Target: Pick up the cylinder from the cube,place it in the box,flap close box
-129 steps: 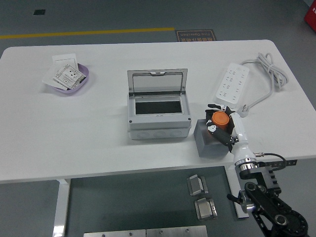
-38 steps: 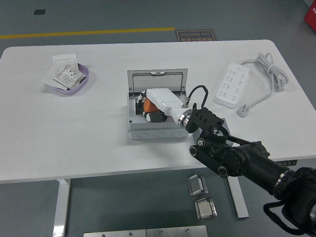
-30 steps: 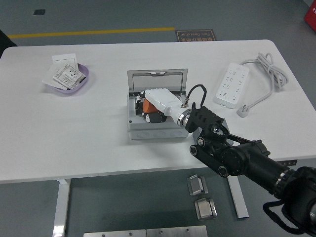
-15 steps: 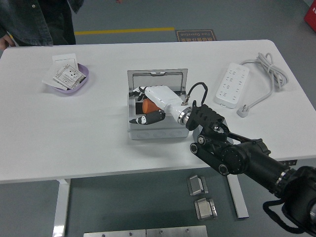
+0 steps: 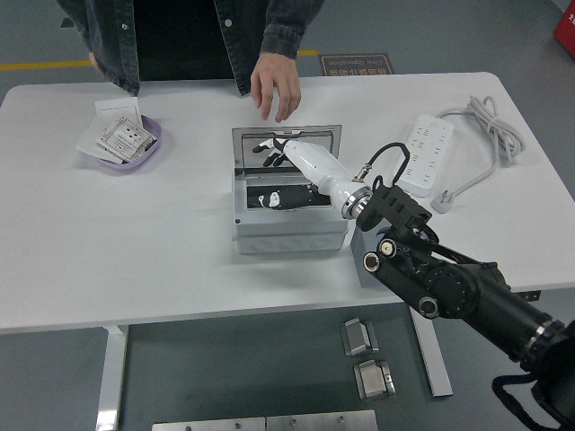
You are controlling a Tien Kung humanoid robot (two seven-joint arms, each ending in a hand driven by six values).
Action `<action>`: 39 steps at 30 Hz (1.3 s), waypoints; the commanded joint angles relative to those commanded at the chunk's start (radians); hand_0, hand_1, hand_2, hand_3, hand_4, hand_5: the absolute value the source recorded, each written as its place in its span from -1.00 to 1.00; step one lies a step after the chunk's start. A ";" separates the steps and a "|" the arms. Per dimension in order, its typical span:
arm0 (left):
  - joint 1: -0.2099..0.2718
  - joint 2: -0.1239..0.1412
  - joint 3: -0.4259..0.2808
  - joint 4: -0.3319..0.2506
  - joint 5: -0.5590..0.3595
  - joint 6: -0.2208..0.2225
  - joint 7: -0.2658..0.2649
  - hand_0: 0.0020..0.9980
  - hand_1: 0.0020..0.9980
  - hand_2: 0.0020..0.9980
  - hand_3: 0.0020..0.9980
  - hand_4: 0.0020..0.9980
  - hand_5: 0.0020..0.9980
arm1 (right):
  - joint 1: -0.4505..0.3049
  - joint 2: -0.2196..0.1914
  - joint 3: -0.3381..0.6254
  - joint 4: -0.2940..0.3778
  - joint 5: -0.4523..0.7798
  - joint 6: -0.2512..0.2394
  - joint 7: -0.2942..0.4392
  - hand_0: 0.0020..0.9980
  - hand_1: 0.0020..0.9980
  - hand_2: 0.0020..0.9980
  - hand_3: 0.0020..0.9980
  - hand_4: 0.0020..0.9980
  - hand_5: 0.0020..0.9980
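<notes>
The grey box [image 5: 287,235] stands at the table's middle with its lid [image 5: 286,135] upright at the back. My right hand [image 5: 268,173], white-shelled with black fingers, hovers over the box's open top. Its fingers [image 5: 272,148] are spread up against the lid and its thumb [image 5: 269,199] is low inside the box, holding nothing. No orange cylinder shows; the dark inside of the box is partly hidden by my hand. Only a sliver of the grey cube [image 5: 356,256] shows behind my right forearm. My left arm is out of sight.
A person stands at the far side, one hand [image 5: 276,85] hanging just behind the lid. A purple bowl [image 5: 121,148] of paper cards sits far left. A white power strip [image 5: 422,151] with a coiled cable [image 5: 492,126] lies at the right.
My right hand has let go of the orange cylinder inside the box, opened and risen towards the lid. A person has stepped up at the far side and lowered a hand near the lid.
</notes>
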 joint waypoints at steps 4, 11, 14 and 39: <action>0.003 -0.002 -0.004 0.000 0.002 0.000 0.001 0.24 0.22 0.11 0.18 0.35 -0.47 | -0.019 -0.041 0.020 0.085 0.045 0.018 -0.013 0.40 0.23 0.25 0.59 0.99 -0.08; 0.004 0.001 -0.008 0.000 0.004 0.001 0.001 0.24 0.22 0.11 0.19 0.35 -0.47 | 0.020 -0.071 0.032 0.196 0.070 0.039 -0.034 0.39 0.23 0.27 0.60 0.98 -0.07; 0.002 0.001 -0.006 0.000 0.003 0.001 0.001 0.24 0.22 0.12 0.19 0.34 -0.47 | 0.054 -0.067 0.032 0.186 0.069 0.043 -0.037 0.39 0.24 0.28 0.60 0.98 -0.06; -0.005 0.010 -0.008 0.000 0.017 -0.003 0.005 0.24 0.22 0.11 0.19 0.34 -0.47 | 0.246 0.061 -0.059 -0.298 0.107 0.022 0.004 0.40 0.23 0.30 0.59 0.94 -0.05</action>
